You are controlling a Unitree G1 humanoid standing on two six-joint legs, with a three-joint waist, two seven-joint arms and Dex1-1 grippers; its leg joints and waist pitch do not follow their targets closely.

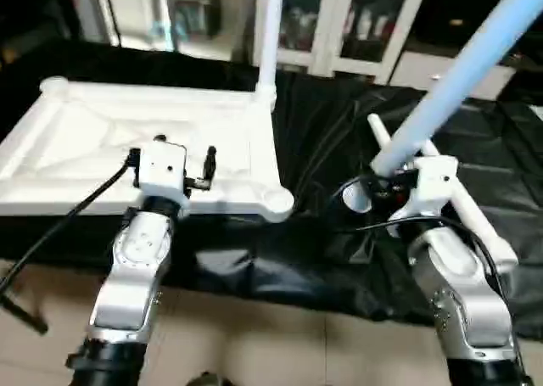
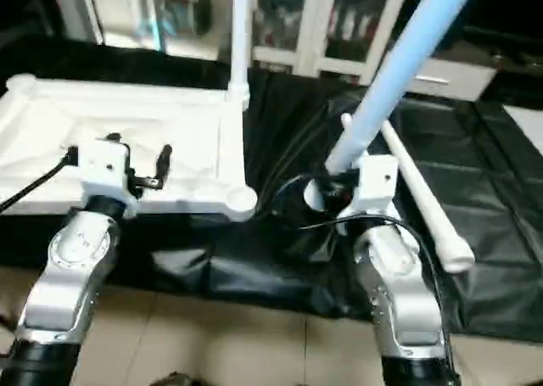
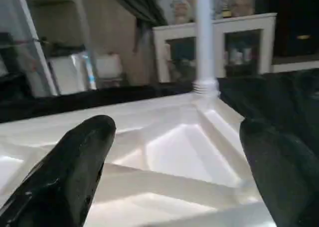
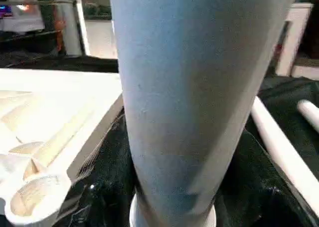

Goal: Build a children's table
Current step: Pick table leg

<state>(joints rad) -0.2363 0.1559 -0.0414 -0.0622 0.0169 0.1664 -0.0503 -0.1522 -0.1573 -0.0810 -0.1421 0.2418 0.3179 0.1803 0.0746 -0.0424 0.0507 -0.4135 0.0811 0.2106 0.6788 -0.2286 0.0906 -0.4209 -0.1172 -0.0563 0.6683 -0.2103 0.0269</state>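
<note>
**Operator:** Nearest in my head view: two silver forearms. Item one, left pincer (image 1: pixel 170 158), fingers spread wide, grasping nothing, hovering over the near edge of the table top (image 1: pixel 76 140). Item two, right pincer (image 1: pixel 392 185), clenched around the thick end of a leg (image 1: pixel 458 76) that slants up and away towards the picture's upper right.

**Second:** Where does the top sit?

**Operator:** Upside down on the surface (image 1: pixel 322 131), which is draped in black sheeting; ribbed underside up. One upright leg (image 1: pixel 270 30) stands in the far right corner socket. The near right socket (image 1: pixel 277 201) is empty, as is the far left one (image 1: pixel 53 86). Two loose legs (image 2: pixel 420 191) lie on the sheeting just beyond the right pincer.

**Second:** Left wrist view?

**Operator:** Two black fingers (image 3: pixel 75 167) well apart, nothing between them but the ribbed underside beyond. Upright leg seated in its corner socket behind; a white glass-door cabinet (image 3: pixel 249 42) in the background.

**Second:** Right wrist view?

**Operator:** Held leg rises straight up the middle, its round end low between the fingers. Beside it, the empty socket at the top's corner, apart from the leg's end. Loose legs on the other side, lying on the sheeting.
</note>
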